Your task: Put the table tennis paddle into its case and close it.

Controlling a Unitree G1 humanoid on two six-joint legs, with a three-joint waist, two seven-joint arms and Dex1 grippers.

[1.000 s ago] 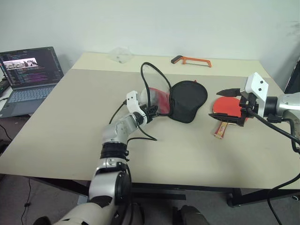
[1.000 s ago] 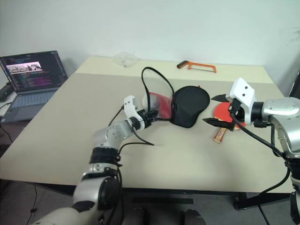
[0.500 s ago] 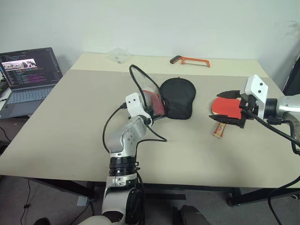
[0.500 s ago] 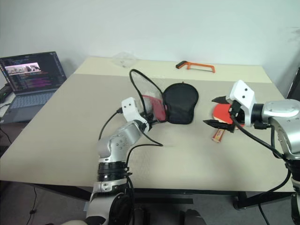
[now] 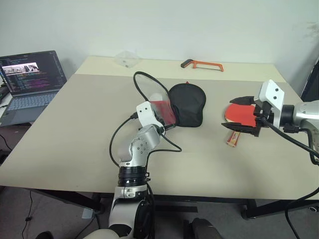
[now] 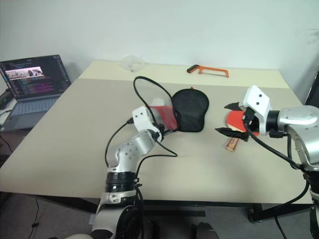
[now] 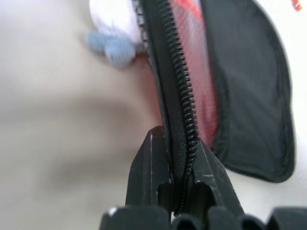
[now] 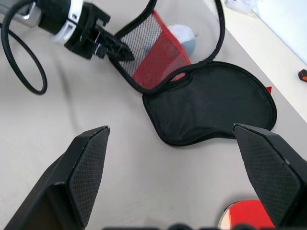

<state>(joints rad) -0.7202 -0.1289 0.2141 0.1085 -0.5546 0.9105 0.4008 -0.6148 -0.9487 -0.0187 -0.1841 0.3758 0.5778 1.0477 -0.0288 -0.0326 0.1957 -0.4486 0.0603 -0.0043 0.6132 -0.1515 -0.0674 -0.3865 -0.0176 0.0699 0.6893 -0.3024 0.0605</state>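
A: Start at the left gripper [image 7: 178, 184]. Its black fingers are pinched on the zipper edge of the case [image 5: 186, 103], holding the mesh flap up off the table [image 5: 75, 129].

B: And the right gripper [image 5: 247, 115]?

A: Spread wide, empty, hovering just over the table tennis paddle [image 5: 239, 115], which lies flat to the right of the case, apart from it.

B: So how should this step go?

A: I'd keep the flap lifted so the mouth stays open toward the paddle, then take the paddle by its handle and feed the round face in first (a slack flap would likely snag it).

B: Materials?

A: Soft black fabric with piping, a red and clear mesh panel, coarse zipper teeth; the paddle has a smooth red rubber face and a light wooden handle.
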